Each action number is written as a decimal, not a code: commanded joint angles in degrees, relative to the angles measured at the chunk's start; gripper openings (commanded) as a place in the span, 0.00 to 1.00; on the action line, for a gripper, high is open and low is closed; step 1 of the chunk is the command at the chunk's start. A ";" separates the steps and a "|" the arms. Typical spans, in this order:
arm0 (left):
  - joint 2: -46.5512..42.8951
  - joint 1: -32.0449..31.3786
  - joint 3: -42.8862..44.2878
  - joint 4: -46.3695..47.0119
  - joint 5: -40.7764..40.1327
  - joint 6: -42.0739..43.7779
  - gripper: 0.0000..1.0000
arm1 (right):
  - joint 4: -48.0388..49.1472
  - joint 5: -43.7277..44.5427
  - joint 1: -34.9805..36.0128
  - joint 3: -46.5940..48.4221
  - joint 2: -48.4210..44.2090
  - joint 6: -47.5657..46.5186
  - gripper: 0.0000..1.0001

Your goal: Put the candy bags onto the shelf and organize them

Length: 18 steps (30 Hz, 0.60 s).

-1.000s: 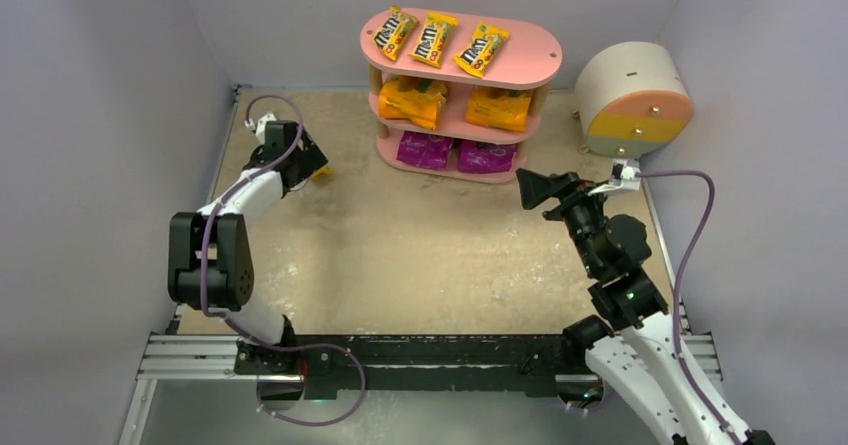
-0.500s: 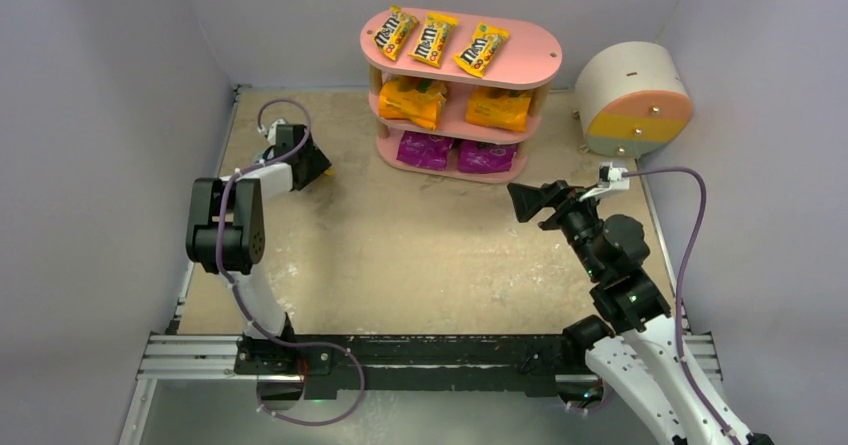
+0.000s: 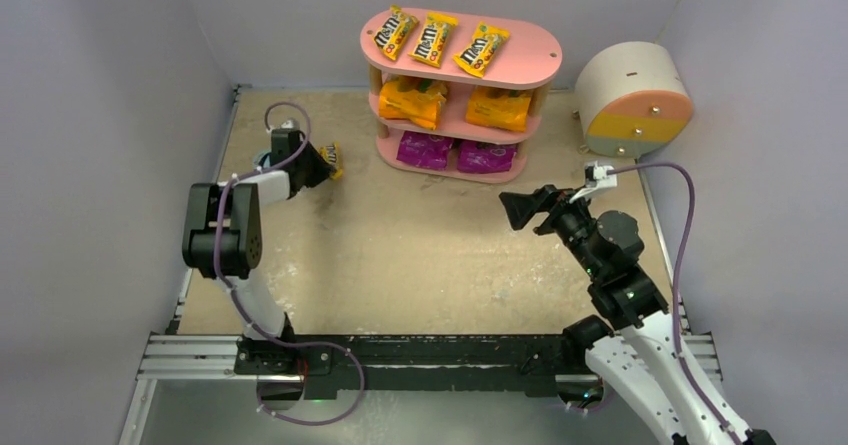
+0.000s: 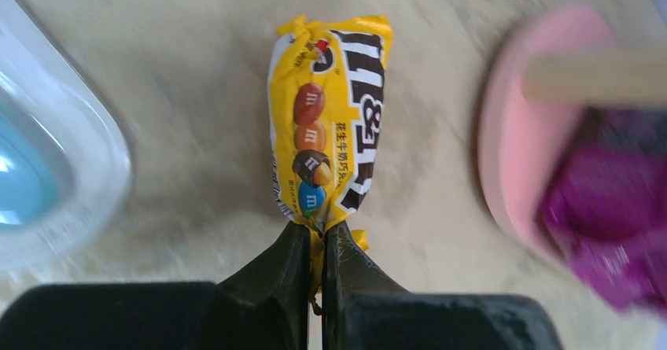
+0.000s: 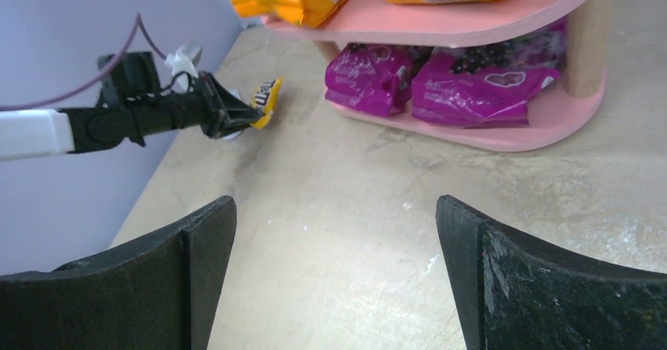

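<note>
My left gripper point(image 3: 318, 168) is shut on the end of a slim yellow M&M's packet point(image 3: 331, 158), left of the pink shelf point(image 3: 545, 60). In the left wrist view the packet point(image 4: 330, 122) sticks out ahead of the closed gripper point(image 4: 316, 228), above the sandy table. The shelf's top board carries three yellow packets point(image 3: 433, 39). Two orange bags point(image 3: 413, 100) lie on the middle board and two purple bags point(image 3: 425, 149) on the bottom one. My right gripper point(image 3: 518, 208) hovers open and empty in front of the shelf, with bare table between its fingers point(image 5: 204, 232).
A round cream drawer unit point(image 3: 632, 95) with pink and yellow fronts stands right of the shelf. A flat light-blue-and-white item point(image 4: 47, 169) lies just left of the held packet. Purple walls close in the table on three sides. A metal rail point(image 3: 420, 355) runs along the near edge.
My left gripper has closed on the yellow packet and swung it slightly right toward the shelf. The right gripper, still open, has drifted a little left and nearer.
</note>
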 commanded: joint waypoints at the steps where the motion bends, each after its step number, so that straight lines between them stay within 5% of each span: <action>1: -15.04 0.00 -12.08 13.46 20.45 7.13 0.00 | 0.52 -8.72 -0.08 0.64 2.03 -4.50 0.98; 4: -26.35 -3.49 -22.10 16.35 26.88 10.93 0.00 | 1.21 -15.63 -0.07 0.91 4.81 -6.20 0.98; 12: -51.17 -26.88 -41.35 20.83 28.66 10.29 0.00 | -3.15 -33.11 -0.05 4.56 15.37 -5.65 0.98; 18: -62.10 -36.70 -45.69 17.33 28.19 14.90 0.00 | -4.19 -41.44 0.01 6.44 21.86 -4.13 0.98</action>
